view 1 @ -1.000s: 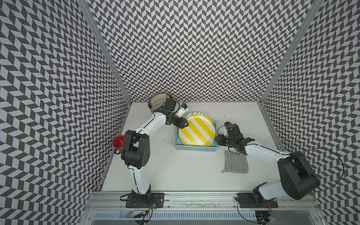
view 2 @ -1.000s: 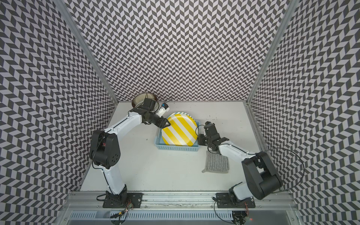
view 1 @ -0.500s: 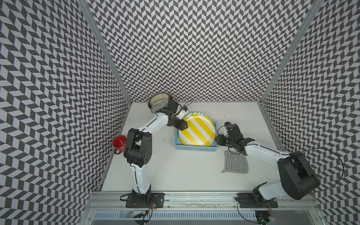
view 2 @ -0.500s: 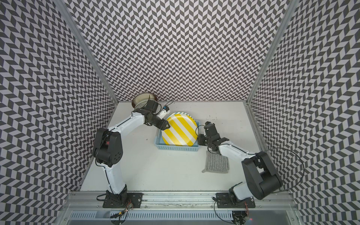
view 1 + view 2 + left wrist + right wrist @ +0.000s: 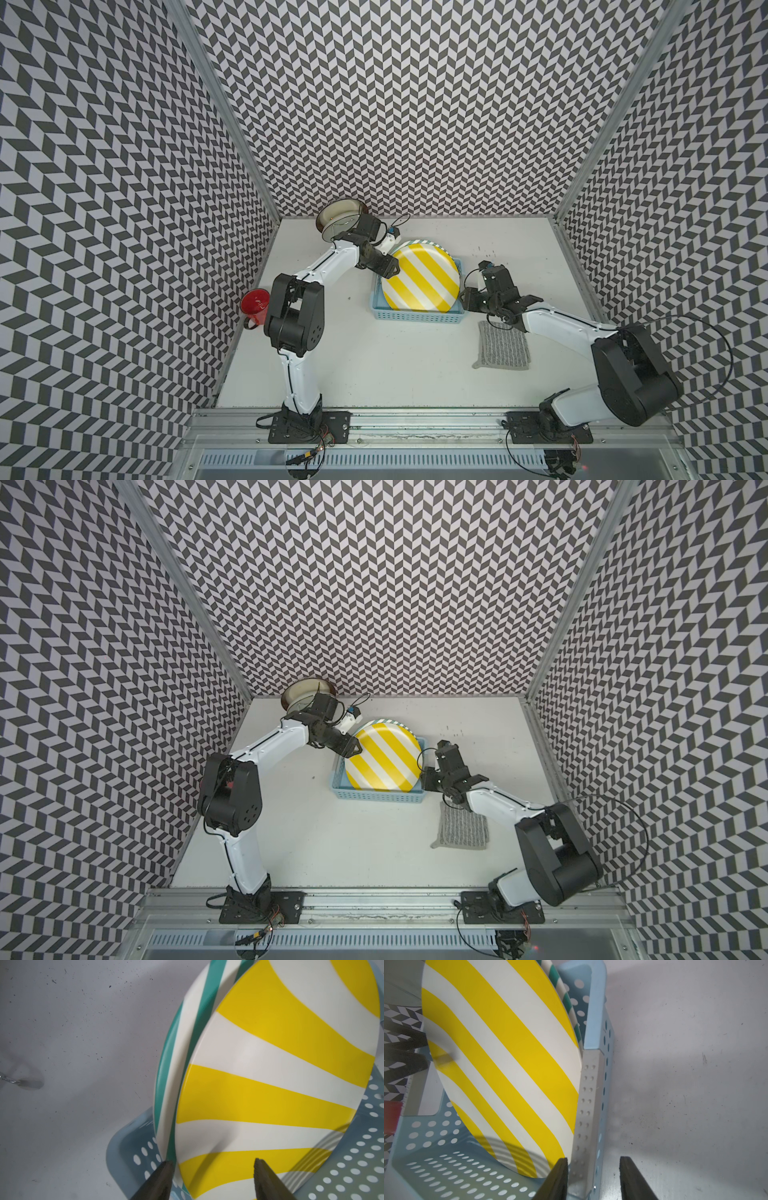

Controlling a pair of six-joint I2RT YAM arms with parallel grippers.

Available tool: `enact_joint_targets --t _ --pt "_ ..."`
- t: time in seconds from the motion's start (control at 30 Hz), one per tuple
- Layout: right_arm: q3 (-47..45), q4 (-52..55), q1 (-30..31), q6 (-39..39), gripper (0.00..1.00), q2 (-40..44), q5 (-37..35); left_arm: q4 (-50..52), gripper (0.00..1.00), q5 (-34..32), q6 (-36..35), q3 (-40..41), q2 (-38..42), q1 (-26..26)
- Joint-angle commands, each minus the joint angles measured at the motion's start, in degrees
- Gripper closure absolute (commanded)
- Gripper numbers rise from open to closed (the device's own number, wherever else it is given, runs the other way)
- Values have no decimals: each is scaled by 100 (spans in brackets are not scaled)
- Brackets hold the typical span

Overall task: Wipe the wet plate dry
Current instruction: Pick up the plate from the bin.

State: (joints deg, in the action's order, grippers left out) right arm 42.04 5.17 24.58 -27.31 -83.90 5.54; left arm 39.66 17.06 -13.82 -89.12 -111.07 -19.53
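Observation:
A yellow-and-white striped plate (image 5: 422, 282) leans on edge in a light blue perforated basket (image 5: 415, 322), seen in both top views. A teal-striped plate (image 5: 166, 1064) stands right behind it. My left gripper (image 5: 388, 268) is open at the yellow plate's (image 5: 270, 1084) upper left rim. Its jaws straddle that rim, one finger (image 5: 164, 1176) at the teal plate's outer edge. My right gripper (image 5: 467, 297) is open over the basket's right wall (image 5: 588, 1105), one finger inside against it, the other clear outside. A grey cloth (image 5: 503, 347) lies flat beside the right arm.
A metal bowl (image 5: 338, 216) sits at the back wall behind the left arm. A red cup (image 5: 254, 305) stands by the left wall. Patterned walls enclose the white table (image 5: 374, 374) on three sides.
My left gripper has edged slightly toward the yellow plate's rim. The right arm, plates, basket and cloth have not moved.

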Motion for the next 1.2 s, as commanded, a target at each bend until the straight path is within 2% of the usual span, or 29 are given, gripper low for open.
enact_joint_targets --t 0.0,0.43,0.77,0.9,1.03,1.17 --pt "-95 -129 12 -19 57 84 -9 31 36 80 12 21 54 -56" --pt "-158 -226 11 -39 57 43 133 42 37 257 15 61 -164 -142" --pt "-190 -368 7 -42 63 -113 366 51 38 560 -75 155 -273 -172" --pt "-171 -360 11 -28 63 -147 408 46 40 779 -141 192 -213 -174" --pt "-174 -368 12 -16 63 -174 424 5 52 979 -191 238 -116 -173" --pt "-163 -377 5 -15 63 -221 462 -27 53 1164 -245 293 -44 -174"
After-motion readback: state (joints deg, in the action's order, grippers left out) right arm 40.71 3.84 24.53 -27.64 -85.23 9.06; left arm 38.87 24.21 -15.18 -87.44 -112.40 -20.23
